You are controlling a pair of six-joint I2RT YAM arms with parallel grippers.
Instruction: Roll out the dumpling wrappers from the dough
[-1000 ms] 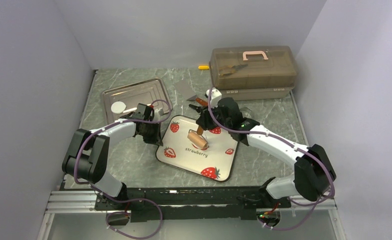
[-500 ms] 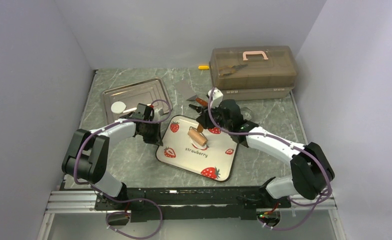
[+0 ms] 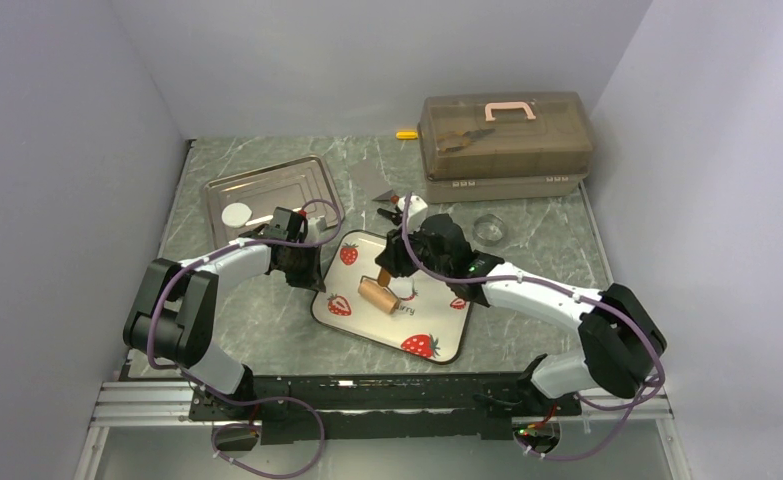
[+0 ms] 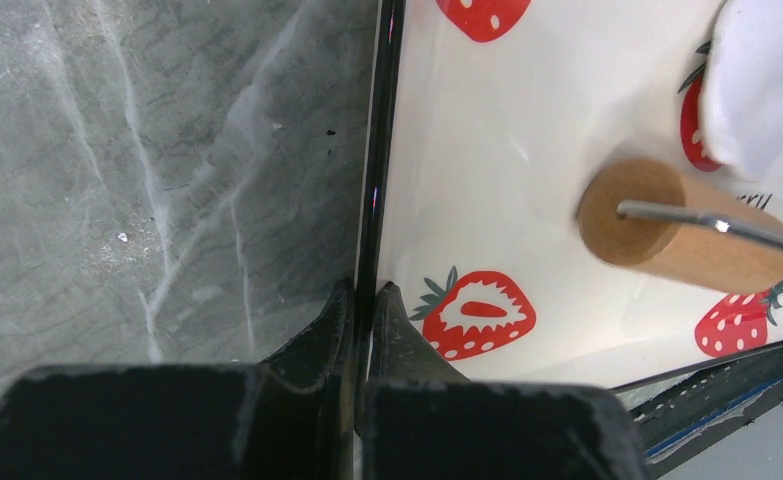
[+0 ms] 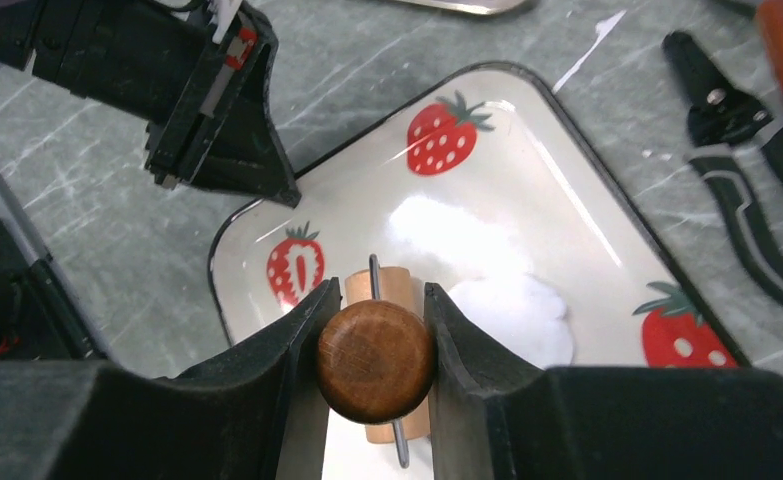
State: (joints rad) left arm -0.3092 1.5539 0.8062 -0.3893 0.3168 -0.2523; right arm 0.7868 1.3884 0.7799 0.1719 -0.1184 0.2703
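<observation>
A white strawberry plate (image 3: 433,327) lies mid-table. My left gripper (image 4: 364,290) is shut on its dark left rim (image 4: 379,150); from above it shows at the plate's left edge (image 3: 317,270). My right gripper (image 5: 375,300) is shut on the dark wooden handle knob (image 5: 375,362) of the roller (image 3: 378,293), whose pale barrel (image 4: 667,225) rests on the plate. The dough (image 5: 512,315), a flattened white patch, lies just right of the barrel. One round white dumpling wrapper (image 3: 236,214) sits in the metal tray (image 3: 287,185) at the back left.
A brown toolbox (image 3: 507,135) with a pink handle stands at the back right, and a clear ring (image 3: 488,229) lies in front of it. Black pliers (image 5: 737,200) and an orange-handled scraper (image 3: 395,200) lie behind the plate. A yellow item (image 3: 406,134) is by the back wall.
My right gripper has drawn the roller toward the plate's near left, off the dough. The left gripper has stayed on the plate's rim.
</observation>
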